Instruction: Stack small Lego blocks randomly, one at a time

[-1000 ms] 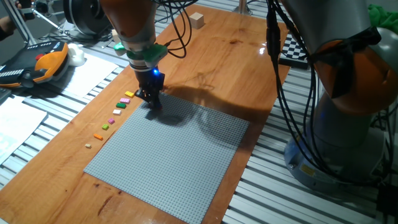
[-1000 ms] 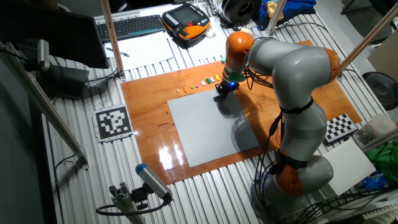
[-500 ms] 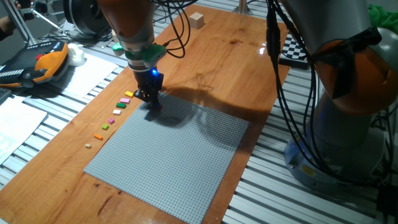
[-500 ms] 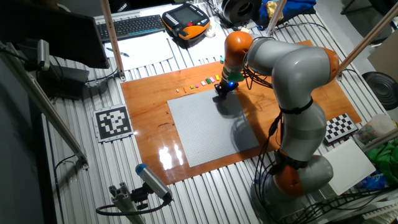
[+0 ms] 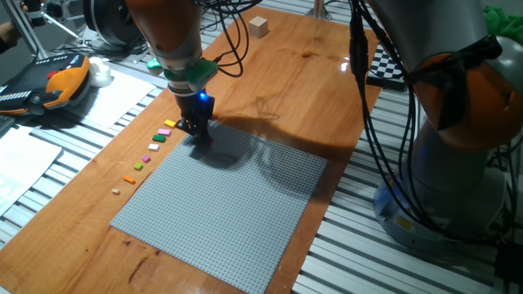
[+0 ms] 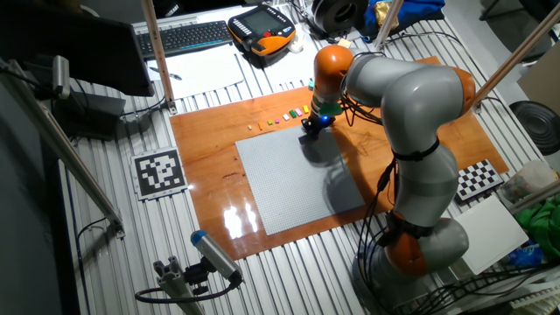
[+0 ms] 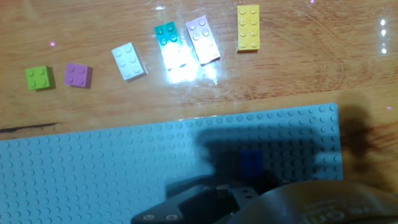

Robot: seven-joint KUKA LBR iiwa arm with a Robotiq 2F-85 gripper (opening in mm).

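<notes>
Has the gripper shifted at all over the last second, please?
No. The gripper sits at the same corner of the grey baseplate, level with the same end of the row of small Lego blocks as before.

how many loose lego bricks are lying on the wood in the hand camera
6, in a row above the baseplate: green, purple, white, teal, pink, yellow. More may lie outside this view.
</notes>
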